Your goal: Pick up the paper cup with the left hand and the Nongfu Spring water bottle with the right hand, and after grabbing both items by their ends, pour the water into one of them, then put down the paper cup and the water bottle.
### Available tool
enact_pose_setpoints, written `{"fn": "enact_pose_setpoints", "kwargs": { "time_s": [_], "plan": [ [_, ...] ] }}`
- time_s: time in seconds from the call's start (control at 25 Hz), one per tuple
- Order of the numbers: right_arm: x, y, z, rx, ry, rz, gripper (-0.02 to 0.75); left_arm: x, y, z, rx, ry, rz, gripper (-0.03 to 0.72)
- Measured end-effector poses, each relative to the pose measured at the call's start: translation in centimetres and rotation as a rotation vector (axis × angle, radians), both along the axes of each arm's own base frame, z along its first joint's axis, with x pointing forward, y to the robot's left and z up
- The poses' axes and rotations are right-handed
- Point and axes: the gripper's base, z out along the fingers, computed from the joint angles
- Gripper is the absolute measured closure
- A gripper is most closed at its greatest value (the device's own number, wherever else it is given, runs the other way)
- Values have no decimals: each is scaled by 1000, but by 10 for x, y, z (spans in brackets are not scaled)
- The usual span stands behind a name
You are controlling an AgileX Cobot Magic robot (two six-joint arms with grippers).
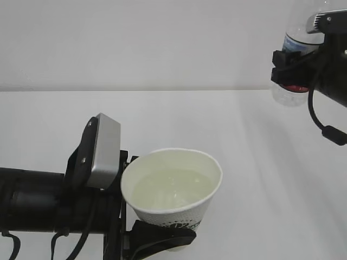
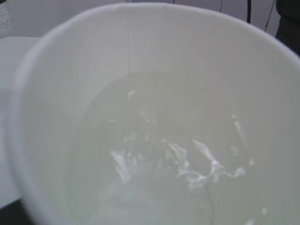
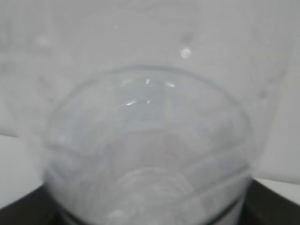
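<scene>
Sitting in the left gripper [image 1: 154, 238], the paper cup [image 1: 172, 189] holds water [image 1: 172, 189].

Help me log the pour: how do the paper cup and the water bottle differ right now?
The paper cup is opaque white, upright and holds water; the water bottle is clear plastic, with no water visible in it. The cup sits low at the left; the bottle is raised at the upper right, apart from it. Both are held off the table, each in a pincer.
</scene>
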Motion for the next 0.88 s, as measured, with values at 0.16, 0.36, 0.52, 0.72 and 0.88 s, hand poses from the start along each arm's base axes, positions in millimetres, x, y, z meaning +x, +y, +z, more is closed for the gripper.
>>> {"fn": "enact_pose_setpoints", "kwargs": {
  "time_s": [0.16, 0.36, 0.52, 0.72, 0.88],
  "plan": [
    [4, 1, -13, -5, 25, 0, 265, 0, 0, 0, -3, 2, 5, 153],
    [8, 1, -23, -9, 26, -1, 265, 1, 0, 0, -6, 4, 12, 153],
    [11, 2, -32, -10, 31, -2, 265, 2, 0, 1, -14, 7, 30, 153],
    [14, 2, -44, -11, 26, -3, 265, 3, 0, 1, -14, -4, 35, 153],
    [17, 3, -52, -12, 32, -3, 265, 5, 0, 2, -23, -2, 60, 153]
  ]
}}
